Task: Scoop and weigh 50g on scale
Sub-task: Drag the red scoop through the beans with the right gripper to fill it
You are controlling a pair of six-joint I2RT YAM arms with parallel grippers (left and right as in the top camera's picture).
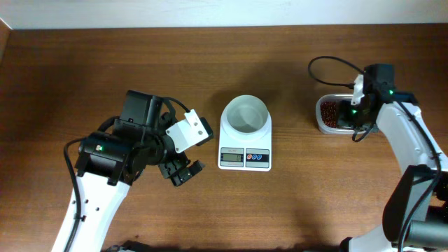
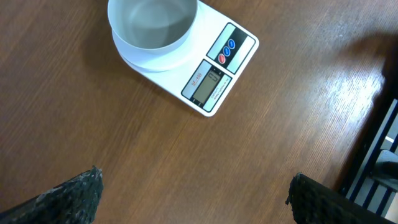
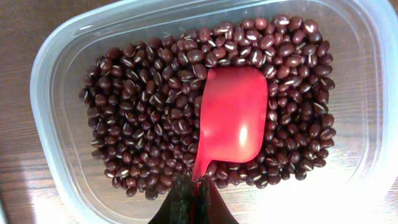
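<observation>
nearest, the left gripper (image 1: 182, 171) hangs spread wide and empty, probably parked clear of the scale (image 1: 244, 140) at the middle of the table (image 1: 105, 63), its bowl (image 1: 245, 114) empty for the pour. farther, near the right edge, the right gripper (image 3: 194, 186) is clenched on the handle of the red scoop (image 3: 231, 115), which lies empty on the beans (image 3: 143, 93) in the tub (image 3: 56, 56). the scale's lettering is unreadable.

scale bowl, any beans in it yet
No, the white bowl on the scale shows only its bare white inside in the left wrist view, nothing in it.
</observation>
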